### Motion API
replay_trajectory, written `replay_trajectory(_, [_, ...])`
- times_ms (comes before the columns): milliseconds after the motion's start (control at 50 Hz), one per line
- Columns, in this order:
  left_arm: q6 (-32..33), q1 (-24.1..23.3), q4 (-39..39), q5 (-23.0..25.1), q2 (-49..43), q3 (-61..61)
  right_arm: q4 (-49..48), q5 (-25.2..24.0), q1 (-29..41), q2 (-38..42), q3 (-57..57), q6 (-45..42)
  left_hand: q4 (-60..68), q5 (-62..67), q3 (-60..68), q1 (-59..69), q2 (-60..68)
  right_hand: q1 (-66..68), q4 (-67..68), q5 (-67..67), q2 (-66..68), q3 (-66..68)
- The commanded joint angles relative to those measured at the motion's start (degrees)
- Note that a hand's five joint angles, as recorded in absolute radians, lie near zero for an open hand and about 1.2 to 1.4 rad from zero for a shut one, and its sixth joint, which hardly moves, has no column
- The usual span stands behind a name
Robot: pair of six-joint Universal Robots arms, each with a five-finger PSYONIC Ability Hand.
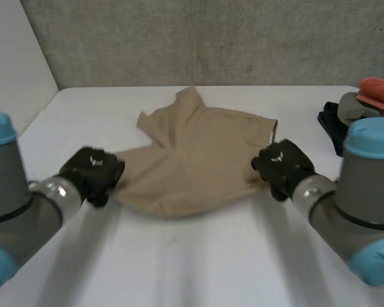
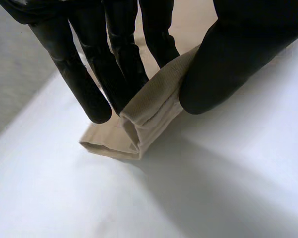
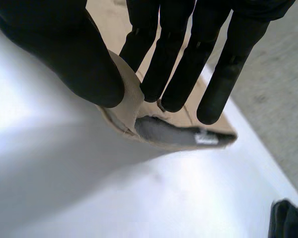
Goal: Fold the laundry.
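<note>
A tan garment (image 1: 198, 157) lies spread on the white table (image 1: 198, 256), rumpled, with a flap sticking up at its far edge. My left hand (image 1: 93, 173) is at its left corner. In the left wrist view the thumb (image 2: 233, 59) and fingers (image 2: 119, 54) pinch a hemmed edge of the cloth (image 2: 149, 114). My right hand (image 1: 283, 167) is at the garment's right corner. There the thumb (image 3: 64, 54) and fingers (image 3: 174, 54) pinch the hem (image 3: 126, 106), whose grey inner lining shows.
A pile of other clothes (image 1: 365, 105), dark, grey and orange, sits at the table's far right edge; a dark piece of the pile (image 3: 288, 220) shows beyond my right hand. A grey wall (image 1: 211, 38) stands behind the table.
</note>
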Motion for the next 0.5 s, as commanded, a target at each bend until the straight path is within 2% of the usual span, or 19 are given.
replay_trajectory(20, [9.14,-1.61,-18.99,0.34,7.31,-6.06,19.10,-1.80,-3.16,-8.18,7.08,-13.08,11.12,12.62,11.65,13.78,11.34,15.83,11.48,11.12,12.59,11.85])
replay_trajectory(40, [11.50,-2.40,-22.84,1.04,7.84,-7.11,22.86,-2.23,-4.39,-9.32,9.18,-16.93,11.12,12.62,11.65,13.78,11.34,15.83,11.48,11.12,12.59,11.85])
replay_trajectory(100, [14.41,-3.63,-28.22,2.62,8.28,-8.00,24.48,-4.60,-5.62,-10.56,12.26,-22.92,11.12,12.62,11.65,13.78,11.34,15.83,11.48,11.12,12.59,11.85])
replay_trajectory(200, [15.39,-4.78,-29.92,3.42,7.93,-6.34,22.73,-6.63,-6.16,-10.56,13.43,-24.62,11.12,12.62,11.65,13.78,11.34,15.83,11.48,11.12,12.59,11.85])
replay_trajectory(240, [15.22,-4.43,-27.82,3.42,6.88,-3.97,20.80,-6.72,-6.33,-9.95,12.46,-22.78,11.12,12.62,11.65,13.78,11.34,15.83,11.48,11.12,12.59,11.85])
replay_trajectory(360, [11.36,-2.32,-12.97,3.50,-3.39,10.52,8.67,-5.32,-6.16,-4.95,4.99,-10.83,11.12,12.62,11.65,13.78,11.34,15.83,11.48,11.12,12.59,11.85])
replay_trajectory(500, [3.89,-2.67,1.27,2.28,-20.24,33.17,-6.42,0.73,-4.58,2.60,-4.05,-0.90,11.12,12.62,11.65,13.78,11.34,15.83,11.48,11.12,12.59,11.85])
